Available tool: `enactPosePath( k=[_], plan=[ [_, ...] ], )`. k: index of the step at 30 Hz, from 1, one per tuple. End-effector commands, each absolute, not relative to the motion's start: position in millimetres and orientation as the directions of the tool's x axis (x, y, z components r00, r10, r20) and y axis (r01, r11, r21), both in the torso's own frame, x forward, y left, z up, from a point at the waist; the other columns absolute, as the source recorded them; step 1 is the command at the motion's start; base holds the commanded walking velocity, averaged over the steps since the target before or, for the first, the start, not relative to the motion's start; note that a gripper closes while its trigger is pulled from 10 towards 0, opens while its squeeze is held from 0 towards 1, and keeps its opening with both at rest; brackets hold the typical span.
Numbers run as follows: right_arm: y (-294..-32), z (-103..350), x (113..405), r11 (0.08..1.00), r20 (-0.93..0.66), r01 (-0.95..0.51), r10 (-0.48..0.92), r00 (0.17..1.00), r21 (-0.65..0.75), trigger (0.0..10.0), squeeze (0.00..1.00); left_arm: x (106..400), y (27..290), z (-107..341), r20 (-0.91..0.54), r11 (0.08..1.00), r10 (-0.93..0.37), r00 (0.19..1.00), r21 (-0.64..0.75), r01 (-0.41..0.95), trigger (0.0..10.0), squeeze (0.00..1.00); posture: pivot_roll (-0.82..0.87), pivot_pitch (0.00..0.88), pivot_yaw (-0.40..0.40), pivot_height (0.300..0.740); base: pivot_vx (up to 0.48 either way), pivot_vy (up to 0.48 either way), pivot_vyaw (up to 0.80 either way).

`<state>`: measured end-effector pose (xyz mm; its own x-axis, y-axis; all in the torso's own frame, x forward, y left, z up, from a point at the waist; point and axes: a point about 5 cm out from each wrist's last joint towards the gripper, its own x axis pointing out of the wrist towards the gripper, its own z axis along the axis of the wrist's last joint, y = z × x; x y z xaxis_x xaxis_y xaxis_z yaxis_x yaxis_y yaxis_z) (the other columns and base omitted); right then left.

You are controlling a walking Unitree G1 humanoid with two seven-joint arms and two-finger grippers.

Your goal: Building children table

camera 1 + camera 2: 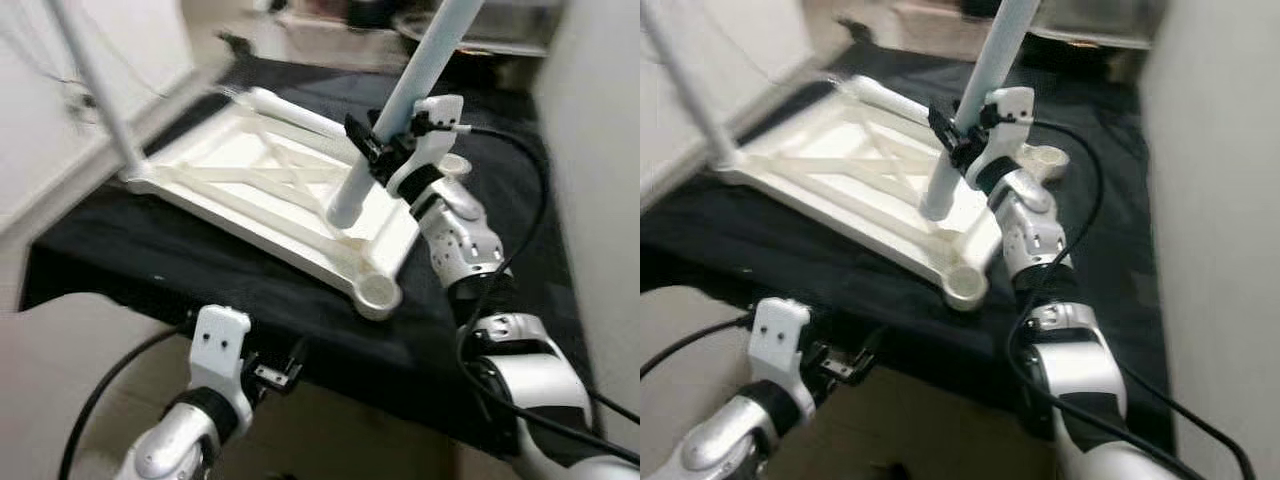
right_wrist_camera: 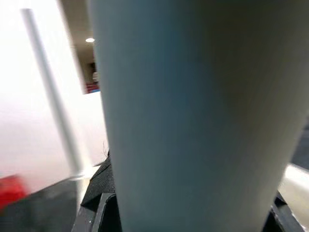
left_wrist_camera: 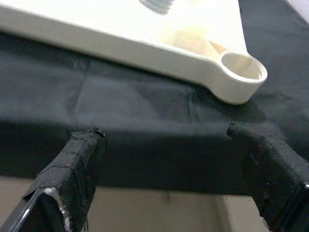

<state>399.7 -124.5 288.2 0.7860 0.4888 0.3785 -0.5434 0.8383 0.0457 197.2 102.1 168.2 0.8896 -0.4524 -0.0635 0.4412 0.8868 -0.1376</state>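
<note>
We see cream-white table top with plain ribbed underside on black cloth. Pale blue-grey leg in our black-fingered right gripper. Left gripper black-padded, white-housed. Silver arms, black cables.

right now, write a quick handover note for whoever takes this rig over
Right gripper: shut on a pale table leg, held tilted, its lower end above the upturned white tabletop.
Left gripper: open, low at the near edge of the black-covered surface, holding nothing.
Done: one leg stands in the near-left corner.
Left: the near-right corner socket is empty; another leg lies along the far edge.
</note>
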Motion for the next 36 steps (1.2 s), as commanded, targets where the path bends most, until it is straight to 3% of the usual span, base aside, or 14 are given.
enactPosePath(
  k=[1, 10, 18, 22, 25, 26, 27, 29, 36],
  plan=[
    [-124, 291, 399, 0.818, 0.388, -0.573, 0.514, 0.765, 0.045, 10.0, 0.00, 196, 101, 166, -0.073, 0.885, -0.456, 0.887, -0.143, 0.443, 10.0, 0.00, 0.23, 0.165, -0.014, 0.740, 0.000, 0.000, 0.44],
    [-146, 283, 400, 0.801, 0.315, -0.598, 0.566, 0.762, 0.008, 10.0, 0.00, 196, 100, 165, -0.073, 0.883, -0.460, 0.885, -0.140, 0.448, 10.0, 0.00, 0.23, 0.158, -0.013, 0.740, 0.000, 0.000, 0.00],
    [-168, 285, 401, 0.830, 0.311, -0.558, 0.529, 0.790, 0.007, 10.0, 0.00, 195, 99, 163, -0.074, 0.881, -0.465, 0.882, -0.138, 0.453, 10.0, 0.00, 0.22, 0.152, -0.010, 0.740, 0.000, 0.000, -0.74],
    [-172, 283, 393, 0.693, 0.285, -0.719, 0.681, 0.675, 0.047, 10.0, 0.00, 195, 100, 162, -0.080, 0.880, -0.468, 0.880, -0.137, 0.456, 10.0, 0.00, 0.22, 0.151, -0.004, 0.740, 0.000, 0.000, 0.00],
    [-174, 282, 390, 0.651, 0.278, -0.757, 0.718, 0.638, 0.055, 10.0, 0.00, 194, 100, 162, -0.081, 0.879, -0.469, 0.880, -0.136, 0.456, 10.0, 0.00, 0.22, 0.151, -0.004, 0.740, 0.000, 0.000, 0.00],
    [-177, 282, 385, 0.588, 0.274, -0.807, 0.768, 0.579, 0.059, 10.0, 0.00, 194, 100, 161, -0.083, 0.879, -0.470, 0.879, -0.136, 0.457, 10.0, 0.00, 0.22, 0.148, -0.007, 0.740, 0.000, 0.000, 0.00],
    [-177, 282, 385, 0.588, 0.274, -0.807, 0.768, 0.579, 0.059, 10.0, 0.00, 194, 100, 161, -0.083, 0.879, -0.470, 0.879, -0.136, 0.457, 10.0, 0.00, 0.22, 0.148, -0.007, 0.740, 0.000, 0.000, 0.00],
    [-188, 284, 374, 0.477, 0.271, -0.878, 0.842, 0.467, 0.033, 10.0, 0.00, 193, 99, 160, -0.085, 0.878, -0.472, 0.877, -0.137, 0.459, 10.0, 0.00, 0.23, 0.148, -0.008, 0.740, 0.000, 0.000, 0.00],
    [-193, 278, 369, 0.401, 0.223, -0.916, 0.893, 0.392, 0.006, 10.0, 0.00, 191, 98, 159, -0.089, 0.876, -0.475, 0.876, -0.141, 0.460, 10.0, 0.00, 0.22, 0.156, -0.012, 0.740, 0.000, 0.000, 0.00]
  ],
)
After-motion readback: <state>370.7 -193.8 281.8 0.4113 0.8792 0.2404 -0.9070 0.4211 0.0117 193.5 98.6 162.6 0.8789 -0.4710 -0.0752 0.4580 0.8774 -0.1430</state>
